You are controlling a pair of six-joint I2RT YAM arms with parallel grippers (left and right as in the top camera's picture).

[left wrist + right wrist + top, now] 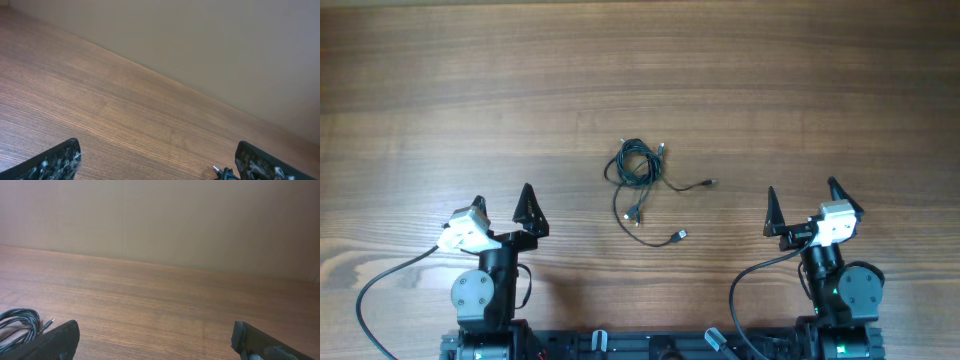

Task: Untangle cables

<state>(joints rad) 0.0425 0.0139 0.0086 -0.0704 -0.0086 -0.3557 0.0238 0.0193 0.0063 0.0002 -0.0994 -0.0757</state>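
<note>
Nearest the base edge of the wooden table point(440, 90), the left gripper point(502, 200) sat with its two dark fingers spread wide and nothing between them; the right gripper point(802, 195) was likewise spread and empty. Both hung well apart from the cables point(632, 165), which lay on the bare wood between the arms and a little farther out. The thin black cords were bunched into a small tangled coil, with loose strands trailing back toward the arms and ending in small metallic plugs point(680, 235). In the left wrist view, only a bit of cord and a plug tip showed beside the right-hand finger point(260, 162). In the right wrist view, the looped coil point(17, 322) lay just past the left-hand finger point(55, 340). Beyond it the wood ran on to a plain beige wall point(200, 220).
</note>
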